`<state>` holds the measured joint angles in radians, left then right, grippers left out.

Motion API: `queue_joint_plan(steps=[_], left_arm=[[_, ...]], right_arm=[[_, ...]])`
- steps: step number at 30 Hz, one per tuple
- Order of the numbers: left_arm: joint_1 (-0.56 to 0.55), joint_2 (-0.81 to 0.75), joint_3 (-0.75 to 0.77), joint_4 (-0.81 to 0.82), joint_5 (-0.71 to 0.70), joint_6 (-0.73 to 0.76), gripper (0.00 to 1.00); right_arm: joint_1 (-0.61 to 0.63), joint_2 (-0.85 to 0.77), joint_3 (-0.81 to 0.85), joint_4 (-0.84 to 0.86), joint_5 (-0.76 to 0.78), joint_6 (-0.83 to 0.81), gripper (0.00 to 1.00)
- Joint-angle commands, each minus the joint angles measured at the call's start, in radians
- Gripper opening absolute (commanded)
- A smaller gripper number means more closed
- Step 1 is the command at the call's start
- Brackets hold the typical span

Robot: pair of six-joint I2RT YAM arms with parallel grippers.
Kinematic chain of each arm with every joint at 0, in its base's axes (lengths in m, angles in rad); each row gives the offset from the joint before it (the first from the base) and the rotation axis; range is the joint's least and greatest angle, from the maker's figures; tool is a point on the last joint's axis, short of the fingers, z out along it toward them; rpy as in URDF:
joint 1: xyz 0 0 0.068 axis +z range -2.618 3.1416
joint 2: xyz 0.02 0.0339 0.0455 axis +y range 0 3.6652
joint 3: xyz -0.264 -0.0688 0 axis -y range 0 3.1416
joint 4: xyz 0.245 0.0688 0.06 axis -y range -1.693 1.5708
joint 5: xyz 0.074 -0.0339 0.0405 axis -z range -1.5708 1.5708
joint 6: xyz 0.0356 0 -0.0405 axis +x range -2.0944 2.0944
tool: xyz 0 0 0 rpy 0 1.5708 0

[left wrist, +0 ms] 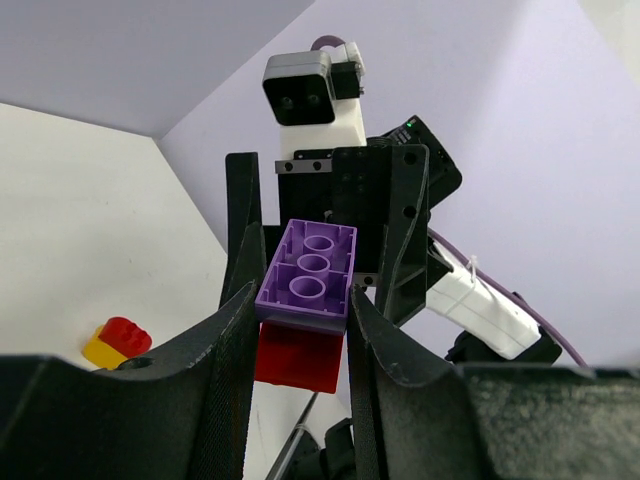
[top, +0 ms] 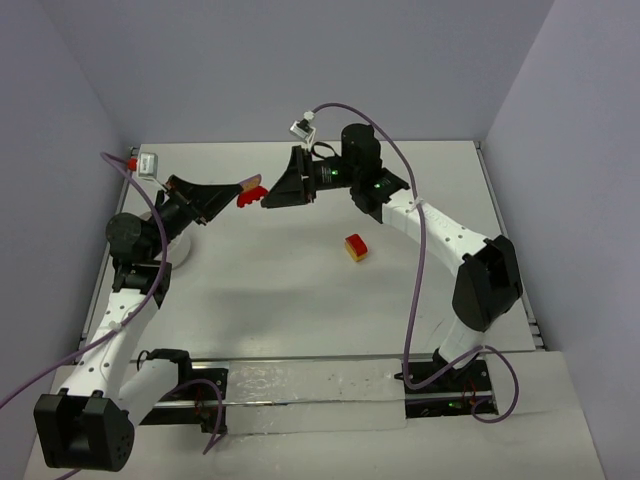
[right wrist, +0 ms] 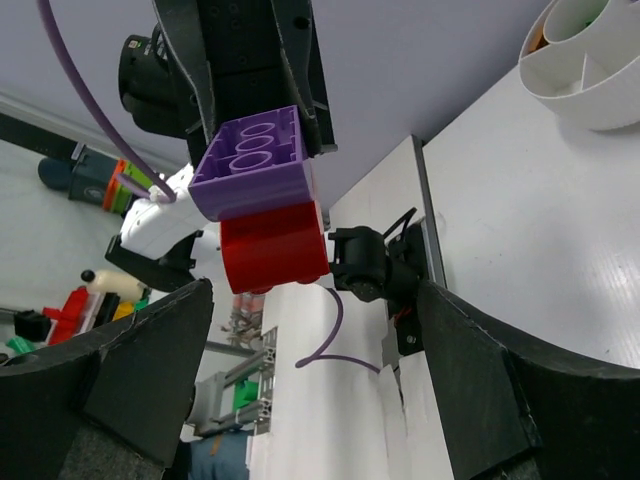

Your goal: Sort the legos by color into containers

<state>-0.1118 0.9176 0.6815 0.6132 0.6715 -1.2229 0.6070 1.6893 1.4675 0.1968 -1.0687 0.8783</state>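
Left arm (top: 120, 310): raised near the worktop's (top: 300, 300) far-left corner, left end effector (top: 245, 190) pointing right, clamped on stacked legos (top: 250, 196). Right arm (top: 450, 235): right end effector (top: 267, 197) facing it, nearly tip to tip, jaws apart.

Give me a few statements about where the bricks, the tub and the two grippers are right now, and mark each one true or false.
1. The left gripper holds a purple brick with a red brick stuck to it. True.
2. The right gripper is clamped on the red brick. False: its jaws stand open and touch neither brick.
3. A red-and-yellow brick lies alone on the table. True.
4. The white tub stands beside the right arm's base. False: it stands on the left side, partly under the left arm.
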Motion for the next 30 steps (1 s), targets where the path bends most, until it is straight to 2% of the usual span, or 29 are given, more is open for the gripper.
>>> queue_joint_plan(steps=[1,7,12,25,30], left_arm=[[0.006,-0.01,0.04,0.057,-0.024,-0.039,0.0],[0.006,-0.01,0.03,0.056,-0.026,-0.035,0.0],[0.006,-0.009,0.027,0.054,-0.029,-0.035,0.0],[0.004,-0.011,0.012,0.051,-0.023,-0.046,0.0],[0.004,-0.014,0.001,0.047,-0.023,-0.044,0.0]], right_arm=[[0.023,0.002,0.068,0.047,0.024,0.004,0.89],[0.028,0.019,0.077,0.093,0.021,0.037,0.83],[0.036,0.03,0.089,0.108,0.027,0.044,0.68],[0.036,0.054,0.105,0.113,0.039,0.045,0.63],[0.036,0.06,0.11,0.127,0.028,0.055,0.56]])
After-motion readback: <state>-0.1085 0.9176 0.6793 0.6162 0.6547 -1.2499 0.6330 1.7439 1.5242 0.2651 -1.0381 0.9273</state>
